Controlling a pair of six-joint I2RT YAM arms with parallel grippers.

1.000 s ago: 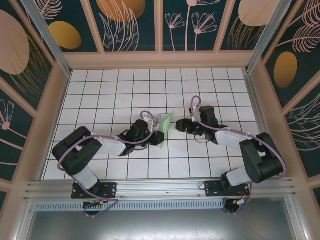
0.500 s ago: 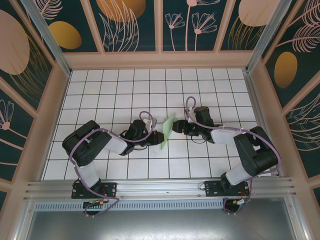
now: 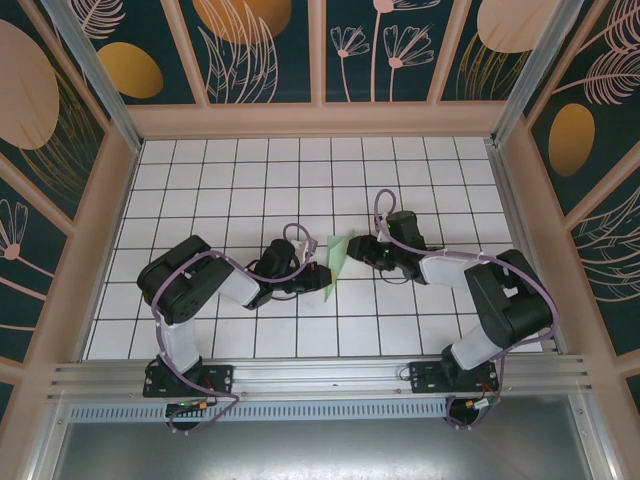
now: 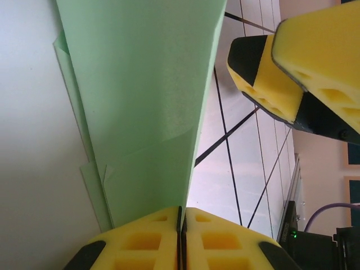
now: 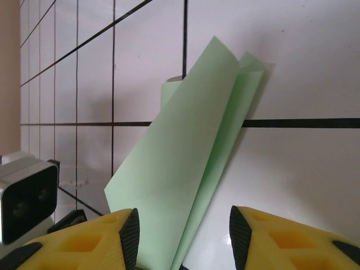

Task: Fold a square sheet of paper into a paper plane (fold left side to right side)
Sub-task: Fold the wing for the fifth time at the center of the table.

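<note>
White tiles ruled with black lines cover the bench (image 3: 200, 180), with both arm bases bolted at its near edge. Toward the middle, the left end effector (image 4: 180, 224) is pinched tight on one end of the square sheet of paper (image 4: 146, 95), which is pale green and folded over on itself into a narrow layered strip. Just beyond, the right end effector (image 5: 183, 239) stands partly wide. Its yellow fingers (image 5: 264, 236) sit either side of the paper's other end without clamping it. Dark floral panels (image 3: 270, 50) line the far wall.
</note>
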